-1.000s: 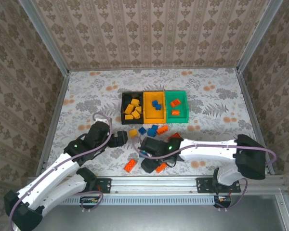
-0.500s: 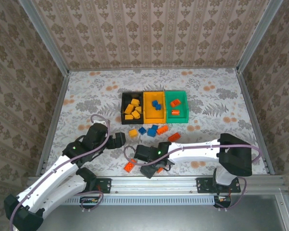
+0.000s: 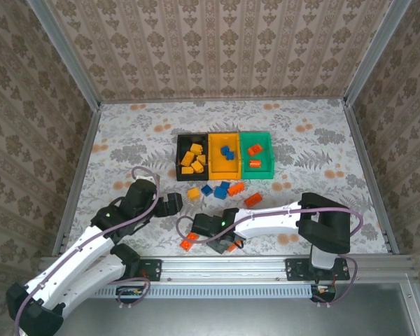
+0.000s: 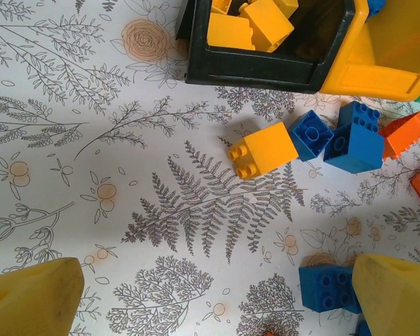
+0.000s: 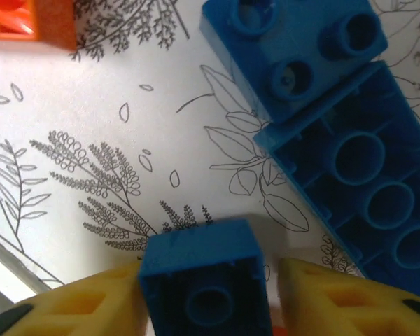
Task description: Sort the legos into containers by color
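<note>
Floral-print covering lines the table (image 3: 126,140), with patterned walls round it. Mid-table stand the containers (image 3: 239,155), joined in a row: the black bin (image 3: 179,157) holds yellow bricks, the yellow-orange bin (image 3: 222,171) blue ones, the green bin (image 3: 256,134) red-orange ones. Loose legos (image 3: 222,190) lie between the bins and the near edge.

Close to that edge, left of centre, the right gripper (image 5: 210,294) brackets a small blue brick (image 5: 196,255), its hollow underside facing the wrist camera. One finger touches the brick and a thin gap shows at the other, so whether it is clamped cannot be told; the brick is blurred. Beside it a long blue brick (image 5: 364,189) lies underside up, its long axis slanting and its end cut off by the frame.

The left gripper (image 4: 213,297) hangs released and wide over bare table, with a yellow brick (image 4: 262,149) on its side just before the black bin
</note>
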Robot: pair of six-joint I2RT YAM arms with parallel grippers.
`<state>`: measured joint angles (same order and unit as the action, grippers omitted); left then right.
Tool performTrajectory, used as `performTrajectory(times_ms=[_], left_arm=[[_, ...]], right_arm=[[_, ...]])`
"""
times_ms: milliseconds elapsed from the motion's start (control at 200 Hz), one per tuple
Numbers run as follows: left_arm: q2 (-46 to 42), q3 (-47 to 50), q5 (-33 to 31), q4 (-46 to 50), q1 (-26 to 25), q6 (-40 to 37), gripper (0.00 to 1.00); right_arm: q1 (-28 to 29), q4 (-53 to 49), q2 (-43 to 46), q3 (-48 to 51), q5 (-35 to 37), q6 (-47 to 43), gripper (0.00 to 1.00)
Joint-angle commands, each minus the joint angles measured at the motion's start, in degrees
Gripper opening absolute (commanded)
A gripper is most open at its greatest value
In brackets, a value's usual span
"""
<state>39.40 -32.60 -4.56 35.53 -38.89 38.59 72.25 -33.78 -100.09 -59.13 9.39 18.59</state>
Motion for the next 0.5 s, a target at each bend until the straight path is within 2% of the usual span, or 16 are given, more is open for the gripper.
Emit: performTrajectory(times_ms=[0,150,295,385,495], left_arm=[[0.53,0.29,0.89,-0.50,0.51,0.49,1.00],[1.27,-0.01,1.00,-1.13,0.65,0.06,1.00],[2.08,0.03,1.87,-2.85,0.58,0.00,1.00],[2.87,-0.01,2.30,-3.55,0.57,0.00,1.00],[3.88,-0.06,3.01,-4.31,0.49,-0.25,1.00]], right_arm=[[-0.59,1.54,1.70,-0.42,1.70,-0.33,0.38],[-3.57,2.84,9.35,0.69,1.33,0.35,0.35],[-11.97,5.51,15.12,-1.07,0.61,0.87,0.33],[-18.79,6.59,15.11,-4.29,-0.70,2.43,0.32],[-24.77,6.26,10.12,-10.97,0.09,4.94,0.32]])
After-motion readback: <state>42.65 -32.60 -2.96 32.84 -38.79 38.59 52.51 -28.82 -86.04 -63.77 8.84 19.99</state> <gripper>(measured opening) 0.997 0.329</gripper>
